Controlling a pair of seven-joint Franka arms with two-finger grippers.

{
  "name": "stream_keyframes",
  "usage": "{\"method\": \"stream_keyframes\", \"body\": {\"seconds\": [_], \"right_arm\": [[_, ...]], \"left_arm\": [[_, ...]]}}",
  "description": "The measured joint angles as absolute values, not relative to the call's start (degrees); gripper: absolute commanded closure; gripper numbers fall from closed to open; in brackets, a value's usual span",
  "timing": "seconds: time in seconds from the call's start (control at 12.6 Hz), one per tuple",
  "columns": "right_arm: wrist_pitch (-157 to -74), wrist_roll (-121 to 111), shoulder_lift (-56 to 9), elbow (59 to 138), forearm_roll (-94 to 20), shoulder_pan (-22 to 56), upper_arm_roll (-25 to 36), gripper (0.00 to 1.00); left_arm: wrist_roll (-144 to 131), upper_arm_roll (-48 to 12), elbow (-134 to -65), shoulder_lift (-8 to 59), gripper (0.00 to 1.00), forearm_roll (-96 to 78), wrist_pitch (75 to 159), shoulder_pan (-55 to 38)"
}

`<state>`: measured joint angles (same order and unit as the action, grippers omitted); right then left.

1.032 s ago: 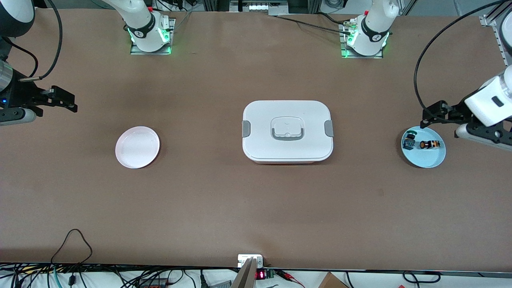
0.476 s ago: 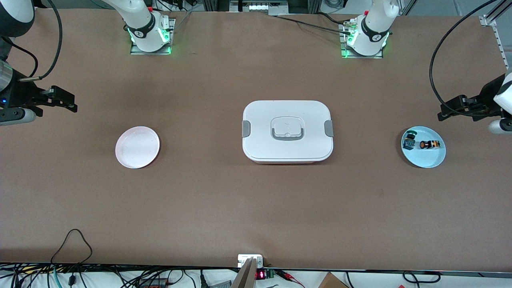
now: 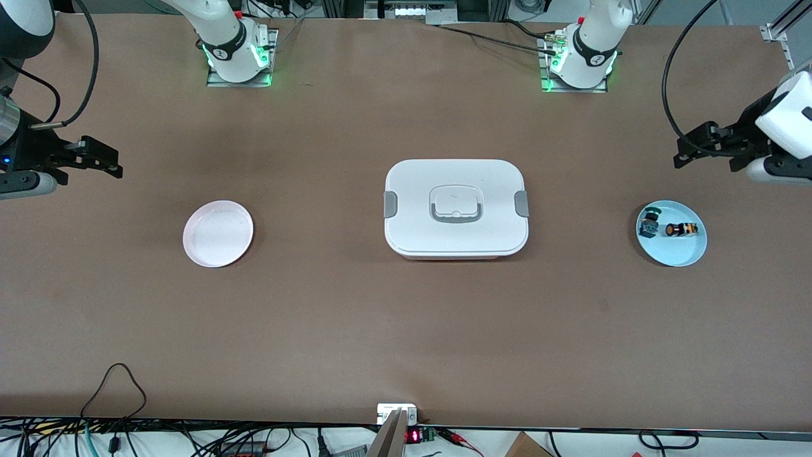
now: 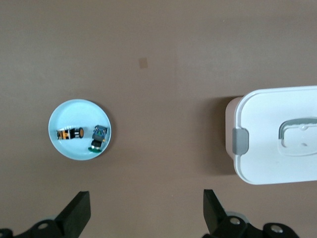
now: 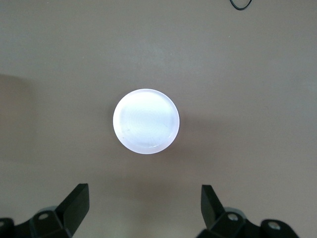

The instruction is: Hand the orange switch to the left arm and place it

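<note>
Both my grippers, left (image 3: pixel 688 147) and right (image 3: pixel 104 158), hang wide apart and empty; next I must only keep the left clear of the orange switch (image 3: pixel 682 230) in the blue plate (image 3: pixel 682 254).

box (image 3: pixel 455 208) between 2 plates | orange switch (image 3: pixel 680 230) in plate (image 3: pixel 679 254)

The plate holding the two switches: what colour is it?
Light blue plate; clearest in the front view.
</note>
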<state>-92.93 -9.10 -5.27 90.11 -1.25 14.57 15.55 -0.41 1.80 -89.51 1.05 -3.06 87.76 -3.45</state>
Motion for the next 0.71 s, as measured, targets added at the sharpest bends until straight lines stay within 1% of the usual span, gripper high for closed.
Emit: {"method": "stream_keyframes", "body": {"seconds": [0.24,0.71], "right_arm": [[-92.92,-9.1,-5.27,90.11,-1.25,14.57,15.55,0.0],[-92.9,-9.1,-5.27,90.11,-1.25,14.57,15.55,0.0]], "left_arm": [[-0.41,1.8,-93.08,-2.35,0.0,-3.06,87.76,-3.24],[-0.41,2.15,-93.7,-2.72,0.0,-3.05,87.77,-3.02]]}}
